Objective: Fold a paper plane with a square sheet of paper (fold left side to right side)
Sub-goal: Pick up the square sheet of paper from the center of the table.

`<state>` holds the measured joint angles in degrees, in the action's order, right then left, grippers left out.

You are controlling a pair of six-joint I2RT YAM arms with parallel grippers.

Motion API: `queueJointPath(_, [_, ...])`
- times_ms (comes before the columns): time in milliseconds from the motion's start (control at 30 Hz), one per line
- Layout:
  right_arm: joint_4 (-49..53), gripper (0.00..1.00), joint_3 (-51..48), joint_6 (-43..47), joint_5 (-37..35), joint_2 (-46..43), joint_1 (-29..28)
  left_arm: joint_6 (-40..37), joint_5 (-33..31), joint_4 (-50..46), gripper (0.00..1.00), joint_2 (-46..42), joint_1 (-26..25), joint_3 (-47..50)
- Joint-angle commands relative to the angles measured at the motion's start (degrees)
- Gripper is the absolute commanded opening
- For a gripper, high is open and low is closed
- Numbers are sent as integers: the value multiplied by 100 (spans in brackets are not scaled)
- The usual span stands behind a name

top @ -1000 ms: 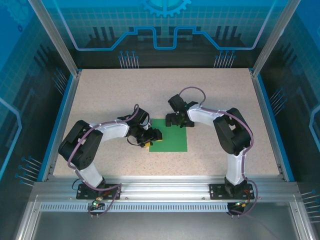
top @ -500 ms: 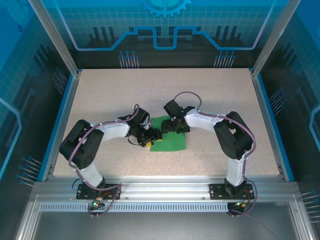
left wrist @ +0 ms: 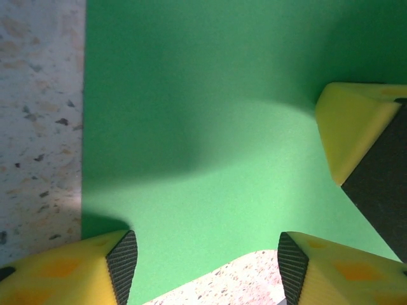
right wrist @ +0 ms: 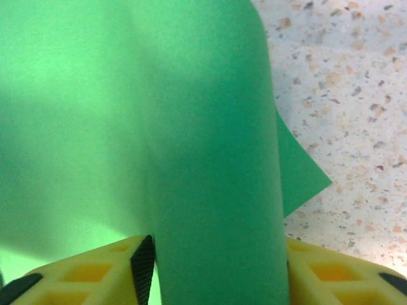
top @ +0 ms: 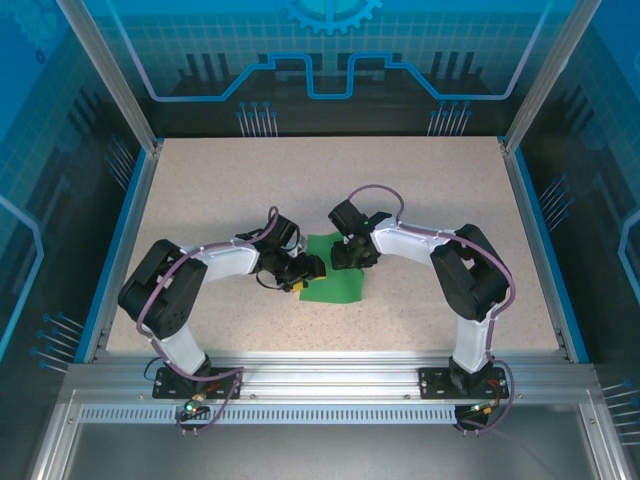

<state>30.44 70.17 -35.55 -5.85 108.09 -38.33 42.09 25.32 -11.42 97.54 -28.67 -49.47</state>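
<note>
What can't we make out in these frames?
- Top view: the square sheet of paper has its far edge under the right gripper, its left edge under the left gripper.
- Right wrist: raised sheet blocks the gap between the fingers; clamped or not, unclear.
- Left wrist: top and right frame edges cut off the sheet.

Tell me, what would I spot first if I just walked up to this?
The bright green paper jumps out first, lying in the middle of the speckled table. The right gripper has a curl of it lifted up between its yellow fingers. The left gripper stands open over the paper's left edge.
</note>
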Motion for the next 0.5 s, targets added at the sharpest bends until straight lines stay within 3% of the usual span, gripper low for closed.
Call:
queueJointPath(0, [93,43,-18,98,144,-249,-87,-69,-141,-102,66,-359,3,17])
queueJointPath(233, [-431,30,-417,343,520,-861,63,-297,-69,-89,70,-1394,619,284])
queueJointPath(467, [-1338,27,-1093,663,1630,-1968,568,-456,528,431,77,-2619,1478,610])
